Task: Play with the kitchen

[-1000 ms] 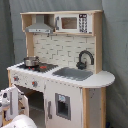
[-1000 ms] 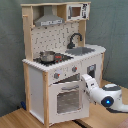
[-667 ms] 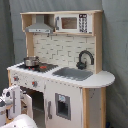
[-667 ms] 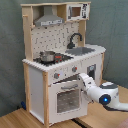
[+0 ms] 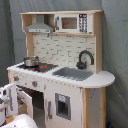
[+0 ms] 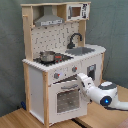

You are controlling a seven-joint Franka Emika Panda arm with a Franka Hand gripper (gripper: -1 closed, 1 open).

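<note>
The kitchen [image 5: 60,65] stands upright against a grey backdrop in both exterior views, its grey hood [image 5: 40,26] and microwave panel [image 5: 75,23] up top, the black faucet [image 5: 85,59] over the sink [image 5: 74,73], and a small metal pot [image 6: 48,56] sitting on the stovetop [image 6: 55,59]. In the second exterior view the arm reaches in from the second exterior view's right, and the hand [image 6: 80,80] sits right at the top edge of the windowed oven door [image 6: 64,97], just under the knobs [image 6: 56,76]. It is spread open, not pinching the door handle. In the first exterior view the oven door [image 5: 26,102] looks swung partly open at the first exterior view's lower left, with part of the arm [image 5: 9,100] beside it. As a judgement, the play is in an early-to-middle stage: the oven door seems to be the thing at hand and is only partway open, while the pot, the knobs, the faucet and the lower cabinet door [image 5: 62,106] sit apparently untouched. Much remains open-ended, since the task names no fixed end state.
</note>
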